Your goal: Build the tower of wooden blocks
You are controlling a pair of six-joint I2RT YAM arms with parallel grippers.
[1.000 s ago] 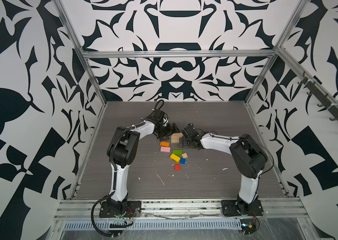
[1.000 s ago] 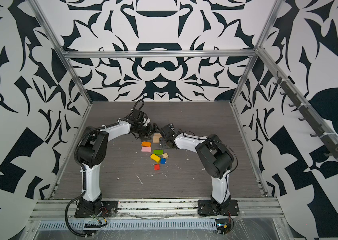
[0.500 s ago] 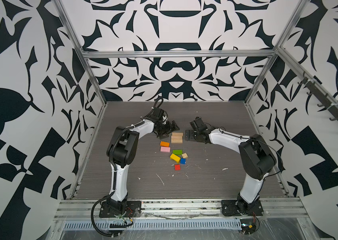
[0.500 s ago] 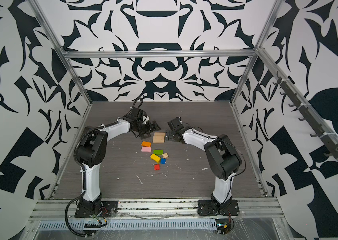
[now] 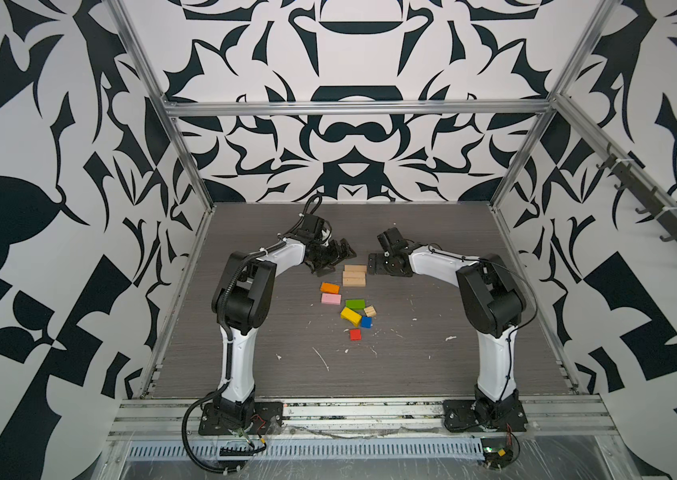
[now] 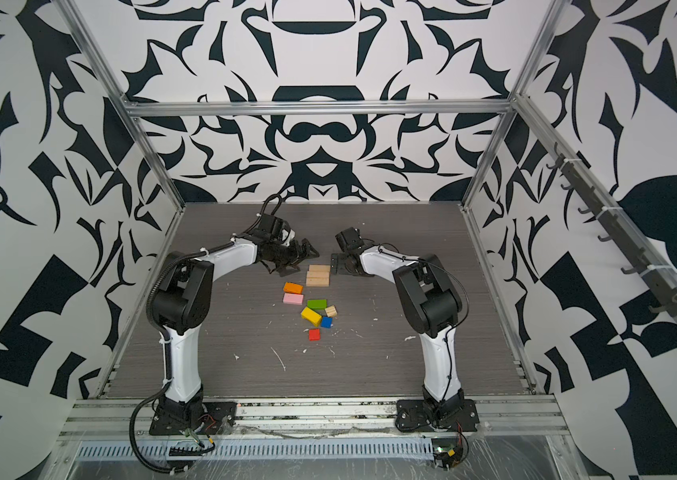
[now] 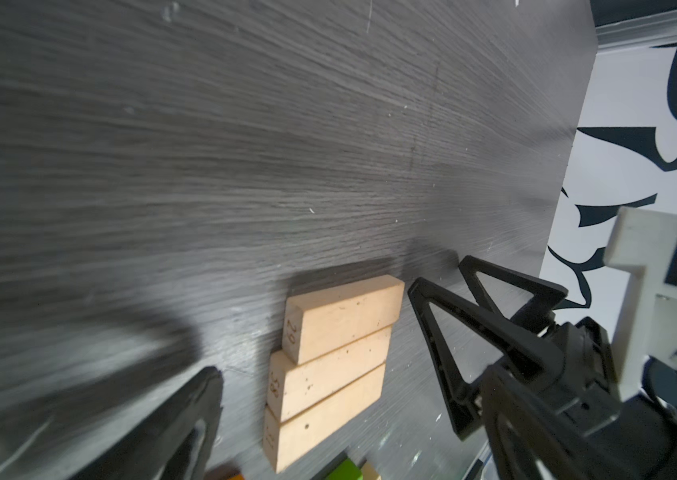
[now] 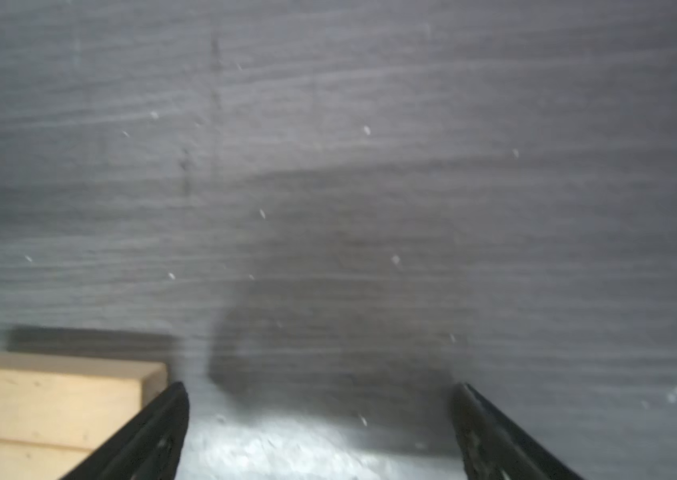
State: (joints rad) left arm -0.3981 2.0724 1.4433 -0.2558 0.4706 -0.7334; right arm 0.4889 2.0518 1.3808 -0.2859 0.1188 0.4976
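three pale wooden bars (image 5: 354,275) edge to edge on grey woodgrain tabletop (image 5: 411,365) — left jaws, right jaws wide apart

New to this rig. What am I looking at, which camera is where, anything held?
Two robot arms at a table, each ending in a two-finger gripper. The two wide pictures come from one overhead stereo camera; the two close-ups from cameras on the wrists. Both the left gripper and right gripper are open and hold nothing. Between them three tan bars lie side by side. Nearer the arm bases lie orange, pink, green, yellow, blue and red blocks plus a small plain cube. Nothing is stacked.
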